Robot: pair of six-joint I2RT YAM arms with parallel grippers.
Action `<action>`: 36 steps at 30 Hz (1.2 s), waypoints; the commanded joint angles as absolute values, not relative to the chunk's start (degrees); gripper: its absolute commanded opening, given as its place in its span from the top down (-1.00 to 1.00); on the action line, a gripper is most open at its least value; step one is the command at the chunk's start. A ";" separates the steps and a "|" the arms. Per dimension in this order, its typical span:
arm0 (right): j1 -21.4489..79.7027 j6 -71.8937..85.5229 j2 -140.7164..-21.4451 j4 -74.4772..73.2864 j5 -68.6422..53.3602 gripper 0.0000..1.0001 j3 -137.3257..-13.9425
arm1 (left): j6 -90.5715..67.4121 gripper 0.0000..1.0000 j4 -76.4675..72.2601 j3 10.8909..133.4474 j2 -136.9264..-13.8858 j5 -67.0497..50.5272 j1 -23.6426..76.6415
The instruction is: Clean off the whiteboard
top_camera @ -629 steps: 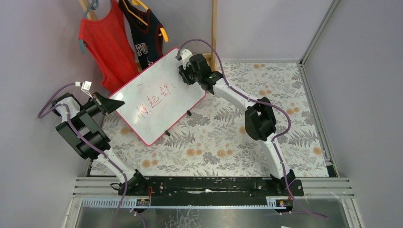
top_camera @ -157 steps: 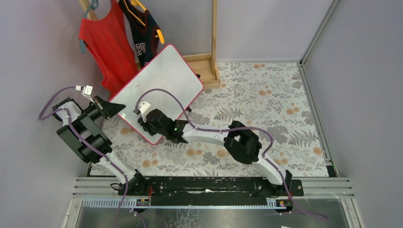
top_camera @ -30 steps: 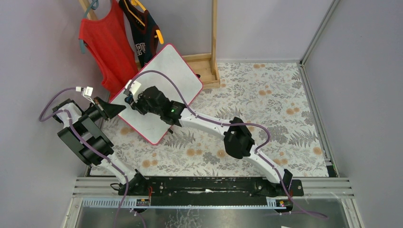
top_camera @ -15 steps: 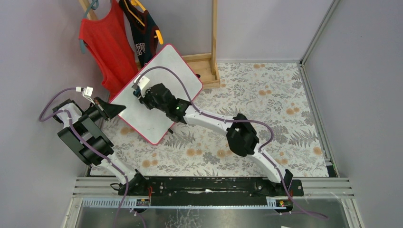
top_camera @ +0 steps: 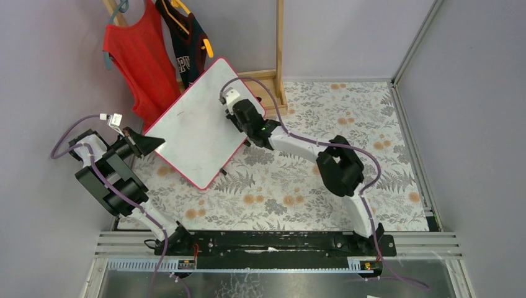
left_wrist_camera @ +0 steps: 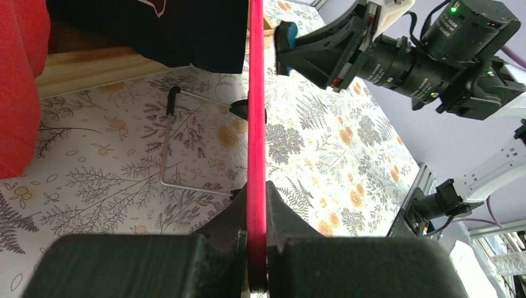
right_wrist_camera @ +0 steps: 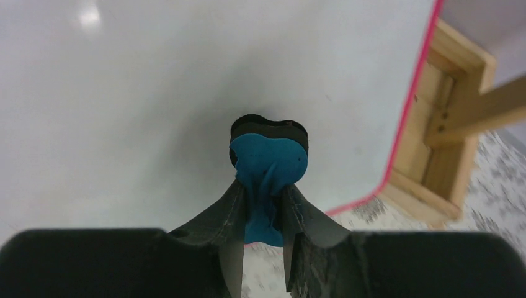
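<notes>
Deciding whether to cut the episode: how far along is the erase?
Done: the whiteboard shows no writing. In hand: left end effector clamps its red edge; right end effector holds a blue eraser at its far corner. Left: probably just letting go.

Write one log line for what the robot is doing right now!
left gripper: shut on whiteboard edge | right gripper: shut on blue eraser, eraser just off whiteboard | marks: none visible
</notes>
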State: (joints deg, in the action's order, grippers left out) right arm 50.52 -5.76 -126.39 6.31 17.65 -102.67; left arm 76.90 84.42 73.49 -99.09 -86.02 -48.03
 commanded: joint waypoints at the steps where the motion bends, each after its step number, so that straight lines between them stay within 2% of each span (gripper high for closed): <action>1: 46.97 -0.63 -112.81 1.75 24.13 1.00 -97.57 | 78.59 1.00 83.32 73.53 -99.12 -75.79 -47.42; 6: 38.48 6.94 -101.73 -10.54 23.98 1.00 -90.01 | 76.39 1.00 83.32 75.26 -99.29 -75.45 -47.21; 13: 32.43 10.65 -90.63 -22.40 28.84 1.00 -79.20 | 74.44 1.00 83.32 76.69 -99.22 -74.47 -45.75; 23: 22.66 19.13 -77.53 -21.28 29.70 1.00 -59.14 | 72.56 1.00 83.29 78.15 -97.71 -73.55 -44.98; 29: 15.75 19.51 -76.62 -18.61 24.83 1.00 -53.73 | 72.25 1.00 83.27 78.40 -97.46 -73.14 -44.89; 36: 11.52 17.70 -80.23 -17.87 18.51 1.00 -54.49 | 72.77 0.97 83.24 77.66 -97.08 -72.17 -44.84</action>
State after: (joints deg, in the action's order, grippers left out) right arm 13.43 18.11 -78.54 -20.29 23.57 -53.36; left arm 71.40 84.07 78.04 -98.06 -80.64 -45.80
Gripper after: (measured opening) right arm 0.294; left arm 0.033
